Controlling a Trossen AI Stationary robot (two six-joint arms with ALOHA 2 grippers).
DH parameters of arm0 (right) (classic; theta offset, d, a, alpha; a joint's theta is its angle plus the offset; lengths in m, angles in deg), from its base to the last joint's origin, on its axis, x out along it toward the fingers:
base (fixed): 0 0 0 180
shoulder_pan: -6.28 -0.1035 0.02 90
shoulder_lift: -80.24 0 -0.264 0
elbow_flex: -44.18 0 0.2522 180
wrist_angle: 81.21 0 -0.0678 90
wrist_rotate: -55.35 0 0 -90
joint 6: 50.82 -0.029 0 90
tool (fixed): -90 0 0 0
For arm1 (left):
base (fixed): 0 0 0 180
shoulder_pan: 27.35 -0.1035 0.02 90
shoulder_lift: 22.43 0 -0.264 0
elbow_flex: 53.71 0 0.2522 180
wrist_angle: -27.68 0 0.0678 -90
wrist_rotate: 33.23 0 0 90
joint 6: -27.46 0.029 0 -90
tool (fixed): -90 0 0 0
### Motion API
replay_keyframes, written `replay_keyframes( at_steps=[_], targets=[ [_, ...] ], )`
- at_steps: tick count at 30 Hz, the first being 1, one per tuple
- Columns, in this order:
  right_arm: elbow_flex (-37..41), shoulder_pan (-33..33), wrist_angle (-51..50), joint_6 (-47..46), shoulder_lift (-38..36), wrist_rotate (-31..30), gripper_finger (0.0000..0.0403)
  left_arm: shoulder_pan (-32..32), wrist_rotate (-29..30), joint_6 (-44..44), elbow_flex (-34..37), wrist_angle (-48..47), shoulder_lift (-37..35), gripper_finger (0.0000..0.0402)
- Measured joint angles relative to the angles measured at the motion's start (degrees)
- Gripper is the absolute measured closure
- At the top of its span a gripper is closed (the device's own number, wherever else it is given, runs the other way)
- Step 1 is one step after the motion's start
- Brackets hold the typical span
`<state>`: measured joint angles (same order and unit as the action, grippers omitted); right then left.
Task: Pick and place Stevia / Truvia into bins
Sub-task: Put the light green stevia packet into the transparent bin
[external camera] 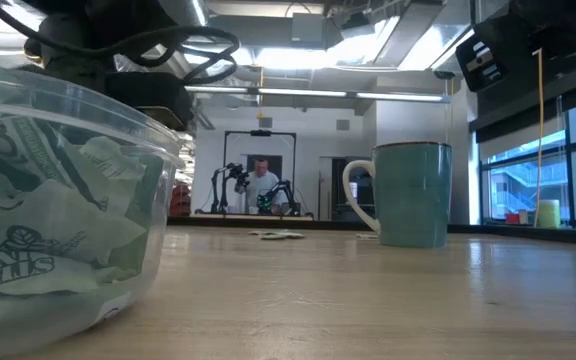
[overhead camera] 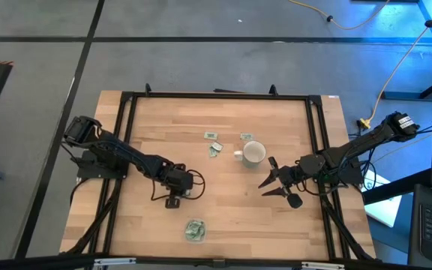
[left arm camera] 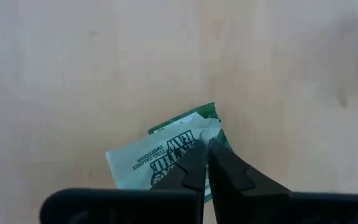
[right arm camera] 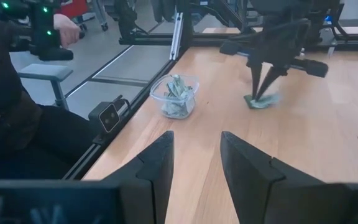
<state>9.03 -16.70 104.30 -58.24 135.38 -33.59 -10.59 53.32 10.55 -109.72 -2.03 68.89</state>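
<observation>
A green and white Stevia sachet [left arm camera: 160, 155] lies on the wooden table, left of centre and toward the near edge. My left gripper [overhead camera: 175, 196] points down on it, shut; the right wrist view shows this gripper [right arm camera: 263, 92] over the sachet [right arm camera: 261, 101]. The bin [overhead camera: 195, 231], a clear round dish holding several sachets, stands near the front edge. More loose sachets [overhead camera: 215, 148] lie at the far middle, next to the teal mug [overhead camera: 253, 153]. My right gripper [overhead camera: 272, 184] hangs open above the table right of centre, with nothing between its fingers. My left gripper pinches the sachet between its two fingertips [left arm camera: 219, 163], close to one short end [left arm camera: 211, 132]. The fingers come down steeply from above. The sachet still lies on the table, slightly crumpled beneath the tips.
The bin [right arm camera: 176, 96] stands a short way from the held sachet, toward the near edge. A black frame rail [overhead camera: 216, 96] runs around the table. Bare wood [overhead camera: 231, 210] lies between the two grippers. In the low view a person sits in the room beyond the table.
</observation>
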Motion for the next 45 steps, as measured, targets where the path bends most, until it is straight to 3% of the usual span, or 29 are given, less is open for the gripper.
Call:
replay_keyframes(
  at_steps=[11,13,18,21,32,38,45],
  targets=[
    [0.00,-0.02,0.31,0.04,0.00,0.00,0.0267,0.14,-3.51,2.09,0.05,2.47,-5.74,0.0398],
    [0.00,-0.02,0.30,0.04,0.00,0.00,0.0267,0.14,-6.98,0.87,0.05,4.91,-6.36,0.0398],
    [0.00,-0.01,0.26,0.21,0.00,0.00,0.0267,0.32,-22.82,-4.92,-0.02,19.79,-7.62,0.0398],
    [0.00,-0.02,0.26,0.26,0.00,0.00,0.0267,1.13,-28.16,-8.28,-0.03,28.91,-7.40,0.0398],
    [0.00,0.00,0.20,0.23,0.00,0.00,0.0267,6.61,-28.49,-29.53,-0.08,42.76,-0.90,0.0398],
    [0.00,0.00,0.15,0.17,0.00,0.00,0.0267,8.05,-28.28,-31.87,-1.23,45.40,3.63,0.0398],
    [0.00,0.00,0.12,-0.40,0.00,0.00,0.0267,7.59,-33.99,-32.97,-5.13,45.37,10.08,0.0398]
  ],
)
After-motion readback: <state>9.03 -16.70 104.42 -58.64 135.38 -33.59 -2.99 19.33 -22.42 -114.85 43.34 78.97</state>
